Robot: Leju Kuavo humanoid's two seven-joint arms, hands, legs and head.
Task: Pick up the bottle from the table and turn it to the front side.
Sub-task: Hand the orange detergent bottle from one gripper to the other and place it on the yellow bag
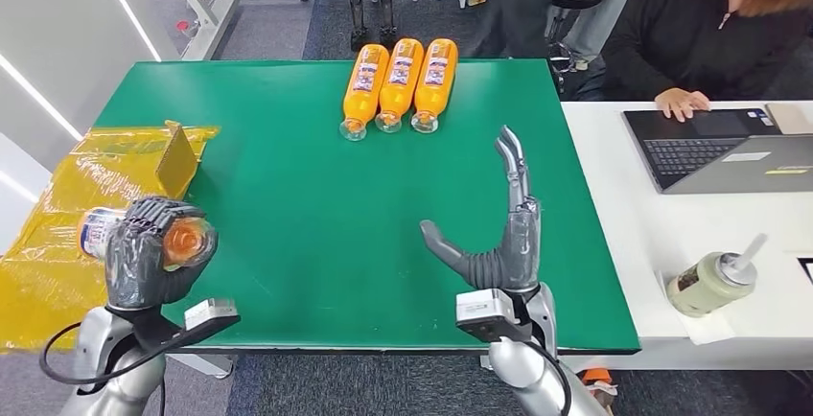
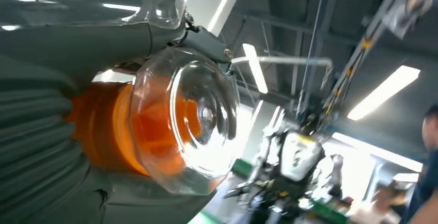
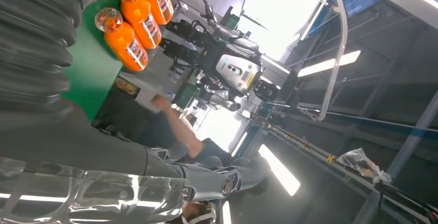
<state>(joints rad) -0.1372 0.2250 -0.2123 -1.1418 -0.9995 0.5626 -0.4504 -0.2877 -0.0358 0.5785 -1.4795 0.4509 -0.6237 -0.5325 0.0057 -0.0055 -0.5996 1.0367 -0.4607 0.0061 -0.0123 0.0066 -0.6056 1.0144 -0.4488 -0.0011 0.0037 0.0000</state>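
— nearest to us, what's the left hand (image 1: 153, 253) doing?
— it grips an orange bottle (image 1: 182, 241) lying sideways in its fist, clear cap facing the camera, white label end poking out toward the yellow plastic sheet (image 1: 58, 243). it sits over the left part of the green table (image 1: 288, 196), above that sheet.
— does the left wrist view agree?
— yes, the bottle's (image 2: 175, 121) clear rounded cap with the orange neck behind it sits right against the grey ribbed hand (image 2: 46, 131).
— and the right hand (image 1: 503, 234)?
— holds nothing. fingers straight and pointing away, thumb spread to the side, raised over the near right part of the table.
— anything else on the table?
— three more orange bottles (image 1: 398, 85) lie side by side, touching, at the far edge, caps toward us. an upright cardboard flap (image 1: 177, 159) stands at the left, on the yellow sheet.
— off the table?
— a white desk (image 1: 614, 196) to the right carries a laptop (image 1: 719, 148) and a lidded cup (image 1: 714, 282); a person (image 1: 709, 33) sits there, one hand by the keyboard.
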